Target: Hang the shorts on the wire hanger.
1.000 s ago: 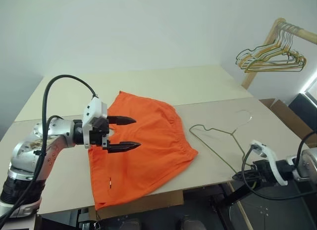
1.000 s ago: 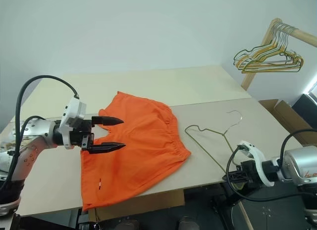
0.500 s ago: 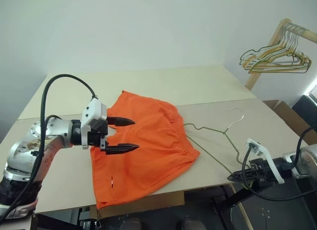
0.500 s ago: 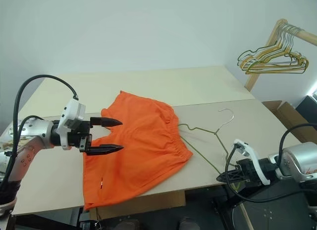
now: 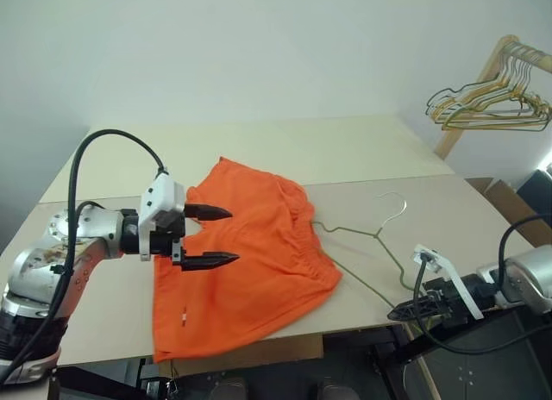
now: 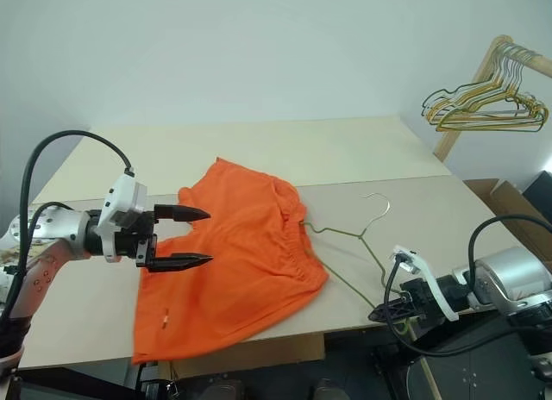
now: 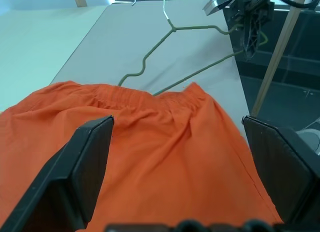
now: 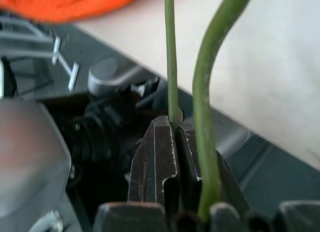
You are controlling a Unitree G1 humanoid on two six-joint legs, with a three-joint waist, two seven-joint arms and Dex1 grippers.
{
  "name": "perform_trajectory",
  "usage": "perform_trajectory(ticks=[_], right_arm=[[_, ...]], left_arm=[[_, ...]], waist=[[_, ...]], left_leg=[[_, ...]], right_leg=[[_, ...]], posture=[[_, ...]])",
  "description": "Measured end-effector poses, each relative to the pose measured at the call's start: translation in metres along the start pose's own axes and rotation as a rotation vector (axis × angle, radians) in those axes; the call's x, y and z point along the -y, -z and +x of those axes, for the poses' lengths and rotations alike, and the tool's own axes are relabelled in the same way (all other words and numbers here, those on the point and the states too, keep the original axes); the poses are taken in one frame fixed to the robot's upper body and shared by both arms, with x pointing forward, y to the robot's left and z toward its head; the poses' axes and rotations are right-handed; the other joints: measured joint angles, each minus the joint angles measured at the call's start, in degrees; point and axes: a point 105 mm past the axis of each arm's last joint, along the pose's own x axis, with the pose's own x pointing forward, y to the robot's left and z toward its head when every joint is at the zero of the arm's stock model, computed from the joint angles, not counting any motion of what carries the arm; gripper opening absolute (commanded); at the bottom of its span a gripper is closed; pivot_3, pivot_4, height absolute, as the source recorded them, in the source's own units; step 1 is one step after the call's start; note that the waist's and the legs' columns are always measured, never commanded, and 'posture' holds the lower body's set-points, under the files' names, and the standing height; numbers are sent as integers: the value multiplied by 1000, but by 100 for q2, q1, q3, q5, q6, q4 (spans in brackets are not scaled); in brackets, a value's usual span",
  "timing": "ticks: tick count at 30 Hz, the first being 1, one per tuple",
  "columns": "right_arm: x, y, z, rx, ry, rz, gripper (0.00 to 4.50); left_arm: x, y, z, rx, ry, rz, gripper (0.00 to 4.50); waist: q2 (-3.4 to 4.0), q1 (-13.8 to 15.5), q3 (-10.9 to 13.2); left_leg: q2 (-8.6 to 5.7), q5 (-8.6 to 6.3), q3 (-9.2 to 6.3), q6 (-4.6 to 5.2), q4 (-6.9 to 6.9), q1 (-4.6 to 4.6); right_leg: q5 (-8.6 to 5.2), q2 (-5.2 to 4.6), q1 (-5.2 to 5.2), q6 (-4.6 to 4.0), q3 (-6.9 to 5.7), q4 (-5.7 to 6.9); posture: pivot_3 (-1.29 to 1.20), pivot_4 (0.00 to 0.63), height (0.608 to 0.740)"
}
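Head view, shorts: I see the orange shorts (image 5: 246, 262) lying flat on the table (image 5: 345, 154), one leg hem reaching the near edge.
Head view, wire hanger: the olive-grey wire hanger (image 5: 362, 245) lies on the table just right of the shorts, one shoulder touching the waistband, its hook (image 5: 390, 203) pointing away from me, its lower corner past the table's near edge.
Head view, left gripper: my left gripper (image 5: 210, 237) hovers over the shorts' left part, its two black fingers spread wide, nothing between them.
Head view, right gripper: my right gripper (image 6: 385, 311) sits off the table's near right edge, fingers pressed together on the hanger's lower corner.
Head view, background: a bunch of gold and green hangers (image 5: 487, 107) hangs on a wooden rail (image 5: 513, 51) at the far right.
Left wrist view: both spread fingers (image 7: 87, 167) frame the shorts (image 7: 150, 157); beyond the waistband lies the wire hanger (image 7: 170, 57), with the right gripper (image 7: 250, 42) at its end.
Right wrist view: the fingers (image 8: 155, 157) pinch the thin hanger wire (image 8: 171, 57); a second, nearer strand (image 8: 207, 92) crosses beside it; the shorts (image 8: 65, 4) show across the table edge.
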Motion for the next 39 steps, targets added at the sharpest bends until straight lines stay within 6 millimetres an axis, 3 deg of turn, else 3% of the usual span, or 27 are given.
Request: perform_trajectory(ticks=[8,14,18,22,28,35,39], right_arm=[[23,-27,9,55,77,42,0],[4,-19,-1,22,-25,-15,0],[1,-15,14,-16,-80,-21,0],[11,-35,32,23,-59,-4,0],[30,-45,37,64,28,46,0],[12,-42,35,32,-58,-20,0],[8,-49,51,28,-113,-1,0]], left_arm=[[2,3,-1,-11,-10,8,4463],[2,7,-5,-29,-23,0,4463],[2,6,-6,-29,-32,18,4463],[2,5,-7,-30,-33,28,4463],[0,4,-10,-39,-47,44,4463],[1,6,-11,-42,-55,42,4463],[1,6,-11,-44,-57,48,4463]], waist=[[-1,12,-1],[-1,185,-1],[-6,198,-4],[-6,167,-3],[-5,292,-4],[-5,318,-4],[-5,281,-4]], left_leg=[[0,4,3,-7,-1,0],[-1,-2,-1,-1,0,-12],[-1,-6,2,5,2,-9],[-2,-1,3,-4,1,-5],[-3,2,3,-10,1,-7],[-4,-2,2,-4,1,-14],[-4,-2,4,-4,1,-10]], right_leg=[[2,3,-4,0,1,6],[1,-3,-7,2,-8,-9],[3,-3,-5,5,-3,-8],[4,1,-6,3,-2,2],[4,1,-6,4,-5,1],[3,-1,-8,5,-7,-6],[4,7,-7,4,-4,-2]], posture=[[159,0,740],[175,0,740],[187,0,740],[197,0,740],[206,0,740],[213,0,740],[217,0,740]])
